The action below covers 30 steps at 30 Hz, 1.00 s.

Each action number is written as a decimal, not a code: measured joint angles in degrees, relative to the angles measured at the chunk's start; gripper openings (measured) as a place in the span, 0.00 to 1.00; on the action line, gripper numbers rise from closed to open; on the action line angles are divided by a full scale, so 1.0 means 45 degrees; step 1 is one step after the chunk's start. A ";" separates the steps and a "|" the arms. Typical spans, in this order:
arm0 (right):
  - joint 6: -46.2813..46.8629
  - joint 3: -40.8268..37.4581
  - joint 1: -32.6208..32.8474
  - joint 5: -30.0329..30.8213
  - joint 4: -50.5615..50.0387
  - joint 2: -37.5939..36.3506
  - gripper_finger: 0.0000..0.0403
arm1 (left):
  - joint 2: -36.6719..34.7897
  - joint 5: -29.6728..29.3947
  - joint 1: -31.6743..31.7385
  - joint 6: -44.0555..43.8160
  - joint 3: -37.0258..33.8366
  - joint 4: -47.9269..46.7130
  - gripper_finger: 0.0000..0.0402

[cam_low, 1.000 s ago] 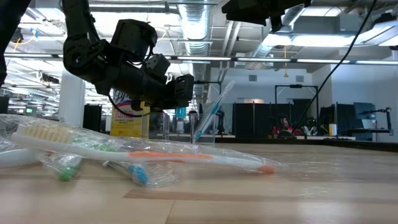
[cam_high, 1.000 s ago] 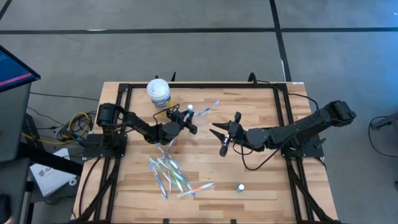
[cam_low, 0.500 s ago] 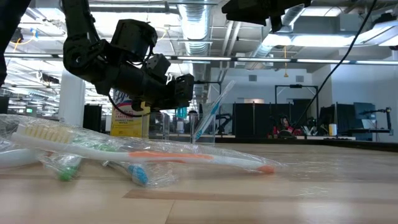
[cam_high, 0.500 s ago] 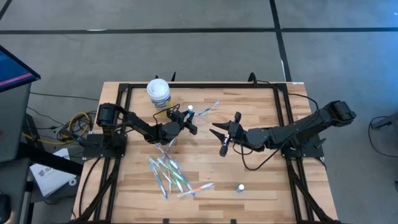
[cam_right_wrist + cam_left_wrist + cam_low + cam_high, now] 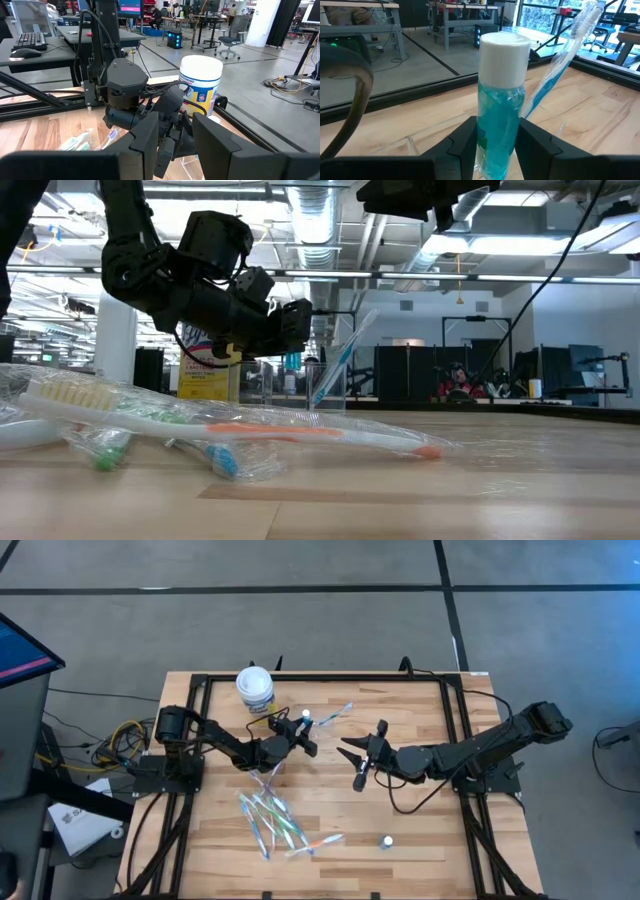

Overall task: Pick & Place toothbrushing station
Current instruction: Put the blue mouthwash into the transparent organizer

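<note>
Looking down on a slatted wooden worktop (image 5: 420, 830) set in an open workshop hall with desks and chairs behind. Pinching the small blue tube (image 5: 500, 105) upright between the two fingers of the left claw (image 5: 303, 732), white cap uppermost, probably keeping it vertical so it can stand in the holder. Holding it off the wood, toward the rear middle of the worktop, close beside the clear cup (image 5: 325, 390). Leaning one wrapped toothbrush (image 5: 560, 75) in that cup already, head up. Leaving the other toothbrushes (image 5: 272, 815) heaped loose nearer the front edge, well apart from the cup. Waiting with the right claw (image 5: 357, 764) at mid-worktop, fingers partly open and gripping nothing, aiming toward the left arm. Standing the yellow canister (image 5: 255, 688) at the back left corner, outside the job.
</note>
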 joint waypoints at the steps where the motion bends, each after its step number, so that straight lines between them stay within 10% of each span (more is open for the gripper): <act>1: 0.0000 0.0000 0.0002 0.0000 0.0000 0.0000 0.28 | 0.0000 0.0010 0.0000 0.0000 0.0000 0.0000 0.28; 30: -0.0015 -0.0005 0.0002 0.0002 0.0002 0.0000 0.28 | 0.0000 0.0625 0.0010 0.0010 0.0000 -0.0062 0.28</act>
